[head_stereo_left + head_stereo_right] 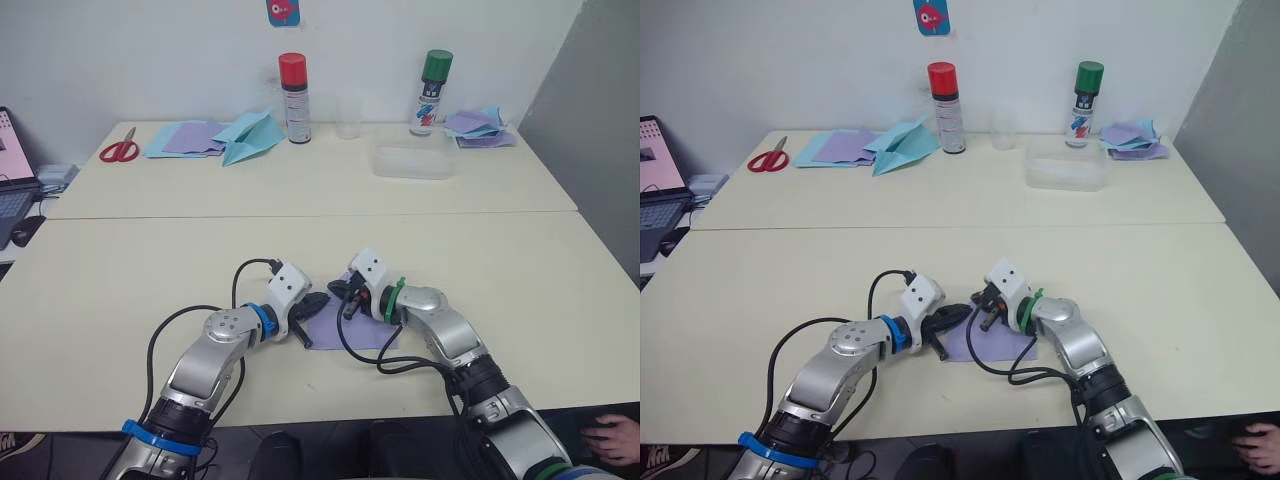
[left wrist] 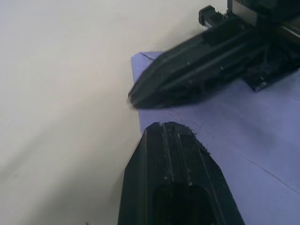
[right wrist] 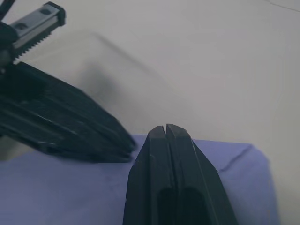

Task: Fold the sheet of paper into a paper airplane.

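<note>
A: Item one, the sheet of paper (image 1: 360, 327): where is it lying?

B: It is lying flat on the cream table (image 1: 500, 290), near the front edge, lavender, with a crease line showing in the left wrist view. Both grippers are meeting over its far left corner.

A: Left gripper (image 1: 312, 304)?

B: It is reaching in from the sheet's 9 o'clock side. Its two black fingers are pressed together with no gap, tips sitting at the sheet's edge. It is gripping nothing that I can make out.

A: Right gripper (image 1: 338, 292)?

B: It is coming in from the 3 o'clock side, arm lying across the sheet. Its fingers (image 3: 165, 154) are likewise closed flat against each other, tips resting over the paper close to that corner, and the two grippers' tips are nearly touching. Whether any paper is pinched between them, I cannot tell.

A: Other stock?

B: Toward 12 o'clock, on the far table: red scissors (image 1: 119, 150), light-blue and purple sheets (image 1: 190, 138), a light-blue paper plane (image 1: 250, 135), a red-capped spray can (image 1: 294, 98), a green-capped spray can (image 1: 431, 92), a clear plastic tray (image 1: 413, 162) and more stacked sheets (image 1: 478, 128).
</note>
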Robot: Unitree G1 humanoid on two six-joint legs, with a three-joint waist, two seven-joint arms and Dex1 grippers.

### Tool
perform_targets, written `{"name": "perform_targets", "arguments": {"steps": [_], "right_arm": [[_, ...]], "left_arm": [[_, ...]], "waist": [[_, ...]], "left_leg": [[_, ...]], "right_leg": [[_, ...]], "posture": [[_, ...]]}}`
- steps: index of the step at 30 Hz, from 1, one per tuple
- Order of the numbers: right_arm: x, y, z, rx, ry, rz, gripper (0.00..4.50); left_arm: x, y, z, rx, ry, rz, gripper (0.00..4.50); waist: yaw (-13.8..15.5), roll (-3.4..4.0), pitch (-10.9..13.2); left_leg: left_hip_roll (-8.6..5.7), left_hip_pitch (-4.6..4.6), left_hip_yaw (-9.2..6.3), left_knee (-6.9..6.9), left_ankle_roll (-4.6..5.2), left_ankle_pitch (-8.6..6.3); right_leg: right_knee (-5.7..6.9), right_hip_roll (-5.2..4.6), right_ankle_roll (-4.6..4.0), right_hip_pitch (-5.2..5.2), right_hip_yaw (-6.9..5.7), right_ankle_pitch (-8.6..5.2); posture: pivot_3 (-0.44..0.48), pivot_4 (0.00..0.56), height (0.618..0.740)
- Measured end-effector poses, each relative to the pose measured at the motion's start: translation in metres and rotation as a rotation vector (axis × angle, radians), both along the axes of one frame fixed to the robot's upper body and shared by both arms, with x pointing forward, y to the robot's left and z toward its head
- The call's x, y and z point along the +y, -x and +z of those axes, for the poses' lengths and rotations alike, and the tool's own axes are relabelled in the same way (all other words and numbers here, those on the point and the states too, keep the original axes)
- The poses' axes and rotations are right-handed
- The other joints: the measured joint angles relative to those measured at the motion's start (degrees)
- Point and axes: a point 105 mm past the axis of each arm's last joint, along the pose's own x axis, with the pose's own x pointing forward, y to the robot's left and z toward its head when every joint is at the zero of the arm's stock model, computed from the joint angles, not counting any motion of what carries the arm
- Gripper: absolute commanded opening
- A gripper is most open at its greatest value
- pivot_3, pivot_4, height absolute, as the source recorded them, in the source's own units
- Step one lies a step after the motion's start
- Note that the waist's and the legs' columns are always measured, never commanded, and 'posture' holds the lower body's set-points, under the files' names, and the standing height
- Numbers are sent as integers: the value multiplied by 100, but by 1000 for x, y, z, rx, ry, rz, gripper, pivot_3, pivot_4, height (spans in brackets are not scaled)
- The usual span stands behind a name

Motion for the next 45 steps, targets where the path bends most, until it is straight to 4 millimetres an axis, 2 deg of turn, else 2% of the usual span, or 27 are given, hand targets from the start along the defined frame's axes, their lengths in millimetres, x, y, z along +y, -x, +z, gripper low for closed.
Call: {"name": "perform_targets", "arguments": {"steps": [6,13,17,20,23,26,28,30,35,39,42,45], "right_arm": [[-4,-12,-1,-15,29,-84,0],[-35,-33,2,-73,83,-244,0],[-42,-34,0,-70,82,-278,0],[-48,-31,1,-36,18,-303,0],[-60,-28,13,-8,-31,-294,0],[-76,-22,34,26,-76,-269,604],[-86,-17,46,64,-95,-260,1292],[-94,-11,50,125,-95,-259,1993],[-105,4,37,296,-70,-271,1993],[-126,7,31,239,48,-270,1993],[-143,15,22,147,213,-200,1399],[-142,23,15,113,268,-126,294]], "left_arm": [[-2,-1,-1,-10,-24,-2,37],[-1,-3,-3,-18,-32,4,37],[-2,-4,-4,-12,-30,5,37],[-4,-5,-4,-16,-29,-2,37],[-7,-6,-2,-21,-28,-15,37],[-9,-7,-2,-24,-27,-25,0],[-9,-8,-2,-24,-27,-28,0],[-9,-10,-2,-25,-28,-27,0],[-11,-12,-1,-33,-24,-29,0],[-14,-12,-1,-35,-15,-35,0],[-14,-13,1,-40,-14,-37,0],[-14,-13,1,-42,-14,-36,0]], "waist": [[4,1,-8],[9,1,-9],[14,2,-7],[29,7,1],[34,30,20],[48,36,26],[63,35,26],[83,34,26],[108,35,31],[125,36,37],[127,35,37],[130,34,38]], "left_leg": [[-2,14,1,2,0,0],[-1,39,1,2,0,0],[0,79,-3,-1,0,0],[1,79,-4,-3,0,0],[-1,73,-3,-3,0,0],[-6,70,-1,-2,0,0],[-8,70,-2,-3,0,0],[-7,70,-2,-5,0,0],[-8,67,-3,-10,0,0],[-13,52,-3,-9,0,0],[-16,23,0,-10,1,-1],[-16,6,0,-9,1,-1]], "right_leg": [[0,-2,3,10,4,6],[-7,-7,1,41,6,5],[-9,-12,-6,78,4,0],[-10,-18,-7,79,4,-1],[-10,-36,-5,77,5,-2],[-14,-48,-1,77,4,-3],[-17,-51,1,78,4,-4],[-18,-52,0,78,4,-5],[-20,-53,-2,73,3,-7],[-40,-56,-1,69,-2,-7],[-51,-56,6,50,-6,-5],[-49,-54,8,37,-13,-4]], "posture": [[0,150,740],[0,150,740],[0,150,740],[0,150,740],[0,150,740],[0,150,740],[0,150,740],[0,150,740],[0,150,740],[0,150,740],[0,150,740],[0,150,740]]}}
